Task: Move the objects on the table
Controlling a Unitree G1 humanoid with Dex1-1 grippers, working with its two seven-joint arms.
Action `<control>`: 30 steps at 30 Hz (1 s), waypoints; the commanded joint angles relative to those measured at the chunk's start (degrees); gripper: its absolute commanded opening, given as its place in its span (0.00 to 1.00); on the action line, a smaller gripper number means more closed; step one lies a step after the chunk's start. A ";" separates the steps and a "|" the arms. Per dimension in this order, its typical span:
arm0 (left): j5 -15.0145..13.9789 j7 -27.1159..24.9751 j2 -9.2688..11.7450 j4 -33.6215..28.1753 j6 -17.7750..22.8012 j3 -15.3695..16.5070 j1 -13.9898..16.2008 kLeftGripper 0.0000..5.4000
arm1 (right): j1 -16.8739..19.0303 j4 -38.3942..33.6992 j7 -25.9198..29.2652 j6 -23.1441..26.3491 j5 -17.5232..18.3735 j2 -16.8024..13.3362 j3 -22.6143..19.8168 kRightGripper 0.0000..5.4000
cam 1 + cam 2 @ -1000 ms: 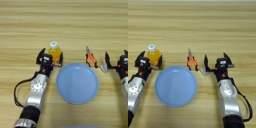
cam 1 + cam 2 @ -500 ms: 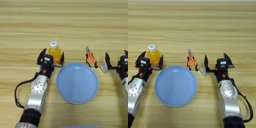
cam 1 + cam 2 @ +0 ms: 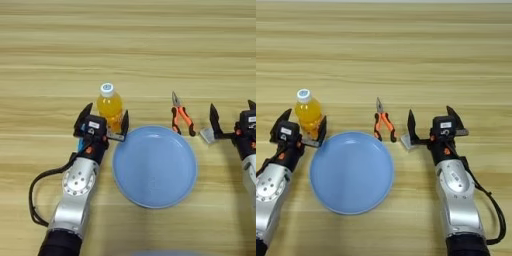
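In the left eye view, our left claw [image 3: 103, 122] gaped wide beside the juice bottle [image 3: 110, 105], just behind the blue plate [image 3: 154, 166]; a clumsy close could topple it.

In the right eye view, our right claw [image 3: 430, 121] stood wide right of the pliers [image 3: 383, 123]; the blue bar went unseen.

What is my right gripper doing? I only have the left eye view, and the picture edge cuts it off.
Observer: The right eye view shows the whole right gripper. Its outer finger stands spread wide from the inner one, with nothing between them.
Operator: And the arm behind it?
Observer: The forearm runs straight down to the bottom edge, and a black cable loops out on its right side.
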 commanded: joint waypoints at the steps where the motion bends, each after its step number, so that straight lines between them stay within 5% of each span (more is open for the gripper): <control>1: 0.49 0.35 0.33 -2.17 1.26 -0.05 1.70 1.00 | -0.02 -0.49 -0.33 0.91 -0.19 0.17 0.14 1.00; 18: -0.63 0.46 0.52 -12.28 4.79 -0.50 13.56 1.00 | -0.43 -0.54 -0.45 1.18 -0.07 0.19 0.08 1.00; 30: -1.78 0.93 1.06 -13.32 5.45 3.35 14.86 1.00 | -0.83 -0.09 -0.30 1.12 -0.12 0.04 0.10 1.00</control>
